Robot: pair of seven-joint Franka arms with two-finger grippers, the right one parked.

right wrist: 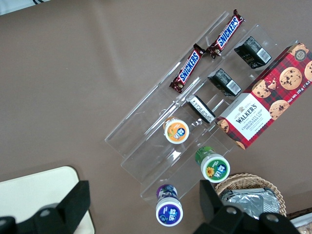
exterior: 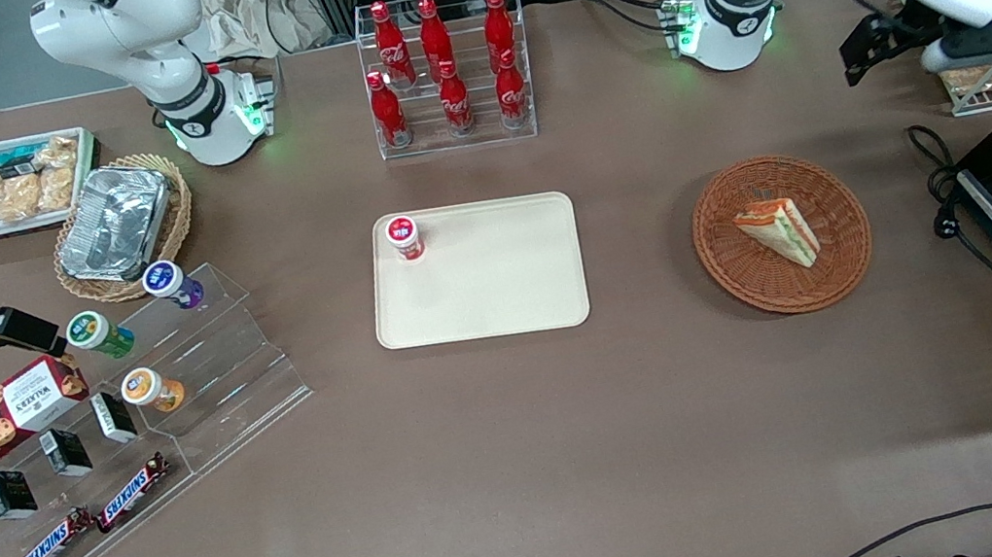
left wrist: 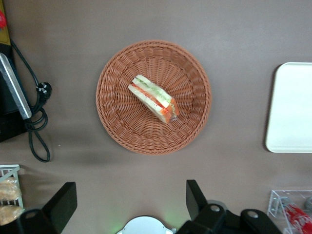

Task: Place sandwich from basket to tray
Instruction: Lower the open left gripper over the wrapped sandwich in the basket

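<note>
Sandwich (exterior: 780,231) is lying in the basket (exterior: 735,267). My gripper (left wrist: 130,207) is hanging high, fingers apart. I'm fearing it squashes the bread or bumps the cup (exterior: 403,237) on the tray (exterior: 497,288).

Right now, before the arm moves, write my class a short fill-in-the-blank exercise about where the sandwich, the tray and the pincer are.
1. The sandwich lies in the ____.
2. The only thing standing on the tray is a small pot with a ____ lid.
3. The pincer hangs above the table with its jaws ____, holding nothing.
4. Six red bottles stand in a clear ____.

Missing words: basket; red; open; rack
</note>
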